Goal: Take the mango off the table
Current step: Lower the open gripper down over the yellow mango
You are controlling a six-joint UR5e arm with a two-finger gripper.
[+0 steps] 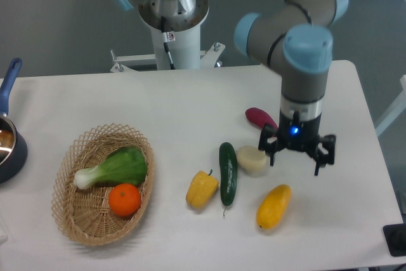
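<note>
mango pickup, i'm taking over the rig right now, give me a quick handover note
Gripper: open, empty, hanging above the table, up and right of the mango.
Mango: lying free on the table near the front edge, right of the cucumber and the yellow pepper.
Done: arm brought close to the fruit; no grasp.
Left: shift over the mango, descend, close, lift.

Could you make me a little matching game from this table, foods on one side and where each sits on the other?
Things:
1. mango
2. orange
3. cucumber
4. purple vegetable

Places:
A. inside the wicker basket
B. behind the gripper, partly hidden
C. on the table, nearer the front edge than the gripper
D. between the yellow pepper and a pale round item

Pairs: 1-C, 2-A, 3-D, 4-B
</note>
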